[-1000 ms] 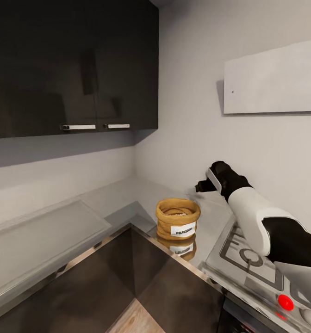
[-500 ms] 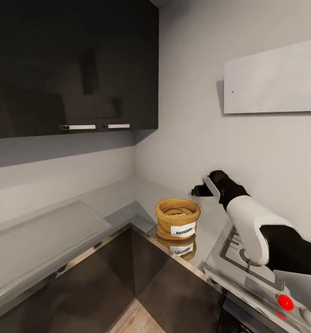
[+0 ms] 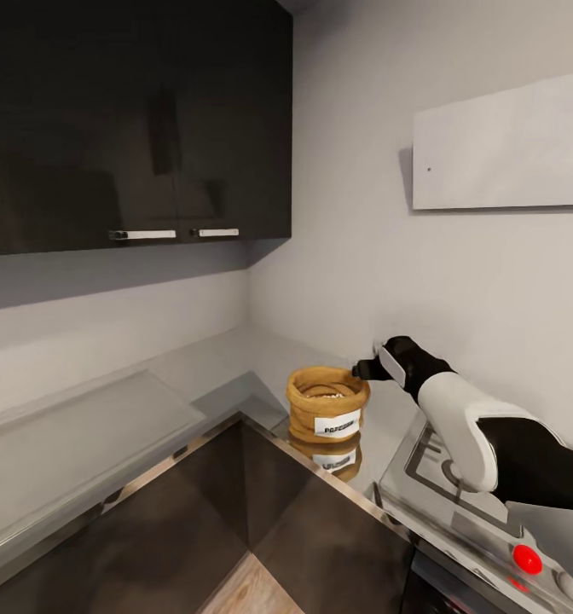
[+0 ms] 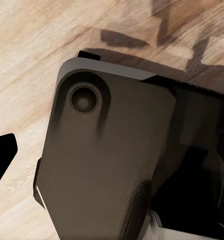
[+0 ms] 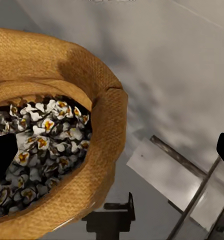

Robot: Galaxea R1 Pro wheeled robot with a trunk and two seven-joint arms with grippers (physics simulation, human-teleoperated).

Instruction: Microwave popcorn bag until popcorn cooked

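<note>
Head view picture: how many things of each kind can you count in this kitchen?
Tan-brown burlap popcorn bag with white label: 1
White bar handles on the dark wall cabinets: 2
Round red knob on the hob panel: 1
Black end effector on the white-and-black right arm: 1
Pale flat panel on the wall: 1
Total: 6

soft even light — glossy countertop (image 3: 235, 362) reflections, faint shadows
</note>
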